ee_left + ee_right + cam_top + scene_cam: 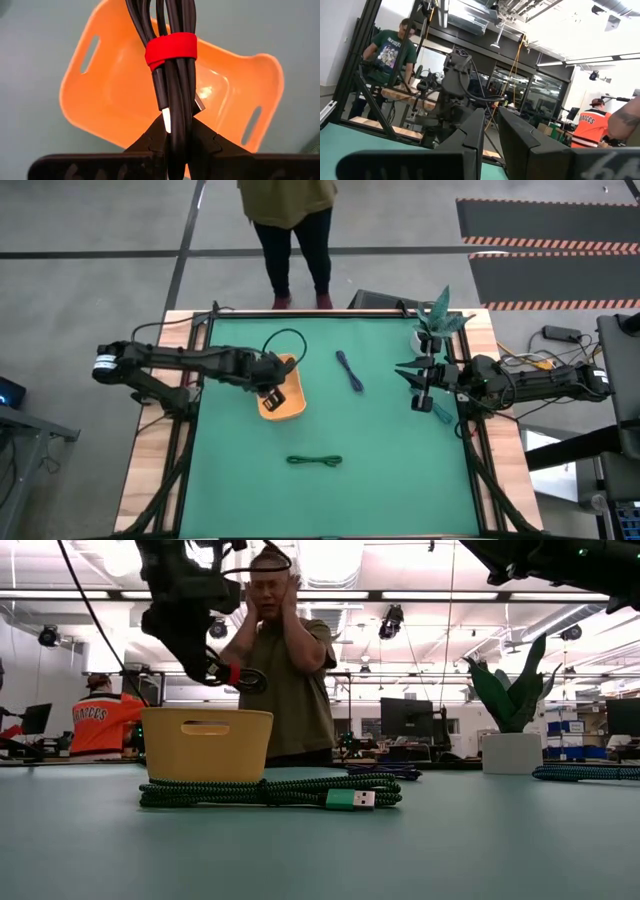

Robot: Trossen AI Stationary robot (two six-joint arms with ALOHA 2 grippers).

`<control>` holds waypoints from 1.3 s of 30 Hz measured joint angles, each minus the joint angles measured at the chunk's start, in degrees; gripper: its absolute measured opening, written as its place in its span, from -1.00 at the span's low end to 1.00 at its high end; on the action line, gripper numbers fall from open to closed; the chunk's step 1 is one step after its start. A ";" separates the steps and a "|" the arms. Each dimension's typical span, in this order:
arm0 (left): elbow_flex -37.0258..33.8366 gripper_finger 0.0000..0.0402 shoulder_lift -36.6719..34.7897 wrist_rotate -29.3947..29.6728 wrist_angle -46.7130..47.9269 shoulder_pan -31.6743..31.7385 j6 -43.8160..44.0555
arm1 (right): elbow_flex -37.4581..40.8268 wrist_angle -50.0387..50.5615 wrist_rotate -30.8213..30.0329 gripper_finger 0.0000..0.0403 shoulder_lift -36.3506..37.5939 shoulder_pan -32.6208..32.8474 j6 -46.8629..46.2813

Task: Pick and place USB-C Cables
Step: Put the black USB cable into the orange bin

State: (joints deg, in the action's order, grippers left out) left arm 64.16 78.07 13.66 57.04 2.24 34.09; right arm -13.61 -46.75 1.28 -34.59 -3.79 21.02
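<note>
My left gripper (270,388) hangs over the orange tray (291,406), shut on a black cable bundle (172,85) tied with a red strap (171,47). In the low view this bundle (236,675) hangs above the tray (207,745). A dark green cable bundle (315,461) lies flat on the mat near the near edge, its green plug (350,799) close to the low camera. The dark blue bundle (349,370) lies flat at mid-table. My right gripper (421,387) waits shut at the table's right side, touching nothing. My left gripper pinches the black bundle between its two fingers (150,140), on the strands (177,125) a little back from the red strap. It comes from above, slanting down. The strapped end sticks out past the fingertips toward the tray. The bundle is lifted clear, with a loop (286,340) standing out behind.
A potted plant (438,322) stands at the far right corner. A teal cable (441,412) lies by the right edge beneath my right arm. A person (290,230) stands beyond the far edge. Bare green mat (390,480) spreads around the near right.
</note>
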 joint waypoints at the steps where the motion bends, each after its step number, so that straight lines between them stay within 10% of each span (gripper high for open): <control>1: 0.00 -0.89 0.18 -0.01 0.15 0.66 -0.06 | 0.00 -0.02 0.00 -0.76 0.00 0.01 0.00; 39: -2.21 -0.89 1.52 -0.18 -1.02 3.59 5.93 | 0.00 0.29 0.00 -0.76 0.00 0.02 -0.02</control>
State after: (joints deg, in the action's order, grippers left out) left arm 61.96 79.59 13.47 56.01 5.82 40.02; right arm -13.61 -46.45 1.28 -34.59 -3.77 20.99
